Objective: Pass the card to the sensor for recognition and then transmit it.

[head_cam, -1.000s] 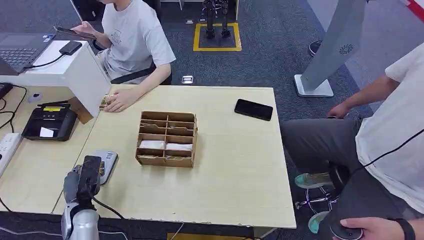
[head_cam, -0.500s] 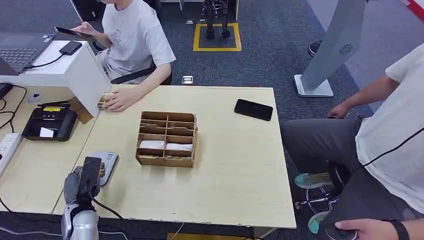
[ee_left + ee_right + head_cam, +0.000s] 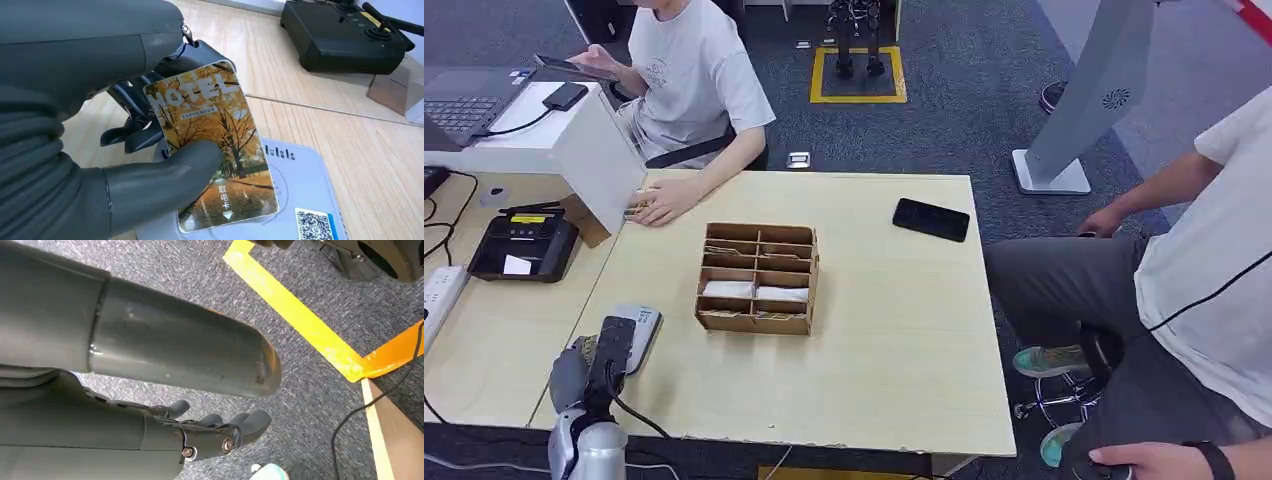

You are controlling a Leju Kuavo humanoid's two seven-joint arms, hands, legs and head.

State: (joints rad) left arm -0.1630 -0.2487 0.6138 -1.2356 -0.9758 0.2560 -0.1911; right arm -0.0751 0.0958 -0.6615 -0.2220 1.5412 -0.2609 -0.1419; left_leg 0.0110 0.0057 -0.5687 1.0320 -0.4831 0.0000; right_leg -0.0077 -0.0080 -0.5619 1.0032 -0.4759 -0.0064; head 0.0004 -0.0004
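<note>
Left hand (image 3: 95, 150) pinches a hotel key card (image 3: 212, 145) between thumb and darker fingers, holding it face-up just above the grey card sensor (image 3: 305, 190) at the table's near-left edge, presumably so it can be read. Right hand (image 3: 200, 432) hangs over carpet, fingers loosely apart, holding nothing. Farther off sits a wooden compartment box (image 3: 757, 278).

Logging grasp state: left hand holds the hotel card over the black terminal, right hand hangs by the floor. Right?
One error: the left hand holds the hotel card over the grey-white sensor pad, not the black terminal, which sits farther back on the table. The left wrist view shows it. The right hand does hang by the floor.
</note>
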